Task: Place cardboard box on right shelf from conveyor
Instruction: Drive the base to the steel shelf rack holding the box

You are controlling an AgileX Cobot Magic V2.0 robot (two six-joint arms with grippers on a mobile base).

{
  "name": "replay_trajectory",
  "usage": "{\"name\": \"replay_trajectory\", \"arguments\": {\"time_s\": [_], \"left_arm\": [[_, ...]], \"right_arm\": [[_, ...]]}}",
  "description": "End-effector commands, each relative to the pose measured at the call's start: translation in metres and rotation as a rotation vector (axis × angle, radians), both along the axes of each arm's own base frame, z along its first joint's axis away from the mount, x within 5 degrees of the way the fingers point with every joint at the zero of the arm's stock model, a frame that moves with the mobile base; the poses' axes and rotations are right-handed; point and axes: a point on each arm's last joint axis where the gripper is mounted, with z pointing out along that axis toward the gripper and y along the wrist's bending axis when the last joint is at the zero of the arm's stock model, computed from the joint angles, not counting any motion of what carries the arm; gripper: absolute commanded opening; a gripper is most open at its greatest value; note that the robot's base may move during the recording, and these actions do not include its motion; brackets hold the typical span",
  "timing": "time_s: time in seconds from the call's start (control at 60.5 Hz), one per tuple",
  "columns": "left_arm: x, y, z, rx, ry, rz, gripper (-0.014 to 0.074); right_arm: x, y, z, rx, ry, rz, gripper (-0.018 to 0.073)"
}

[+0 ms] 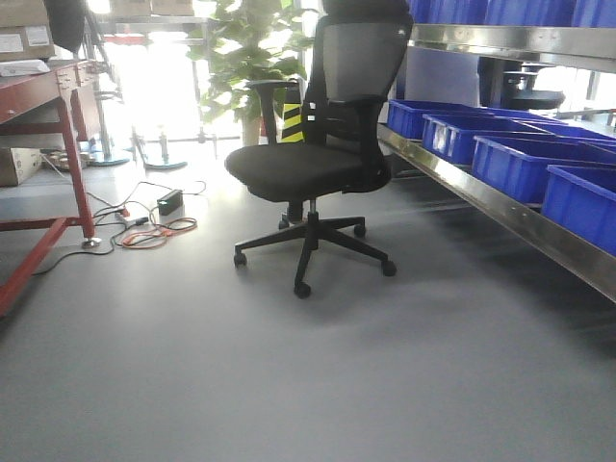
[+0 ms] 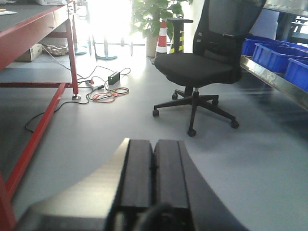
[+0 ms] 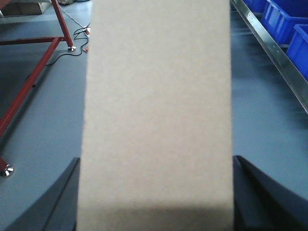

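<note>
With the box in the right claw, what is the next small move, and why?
Probably swing right toward the right shelf, with the right claw clamped. The cardboard box sits between its fingers above bare floor, the shelf runs along the right side, and an office chair stands ahead.

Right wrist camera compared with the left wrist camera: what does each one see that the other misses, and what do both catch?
Only the right wrist view shows the plain tan cardboard box, filling the picture and clamped between the right jaws. Only the left wrist view shows the black mesh office chair, the green potted plant, and the left jaws shut with nothing between them. Both show the grey floor, the red-framed table and blue plastic bins on the shiny steel shelf.
</note>
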Motion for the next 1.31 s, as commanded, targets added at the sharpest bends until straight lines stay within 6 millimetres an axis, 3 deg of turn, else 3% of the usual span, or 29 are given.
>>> {"name": "replay_trajectory", "arguments": {"time_s": [0.0,1.29], "left_arm": [[-0.0007,0.0006,0.0058,-0.008,-0.092,0.006,-0.0116],[-0.0007,0.0007,0.0058,-0.008,-0.092,0.008,-0.0116]], "right_arm": [[0.0028,0.0004,0.0161,0.003,-0.115,0.001,0.0236],[0.0029,0.0004,0.0159,0.003,-0.114,0.001,0.0236]]}}
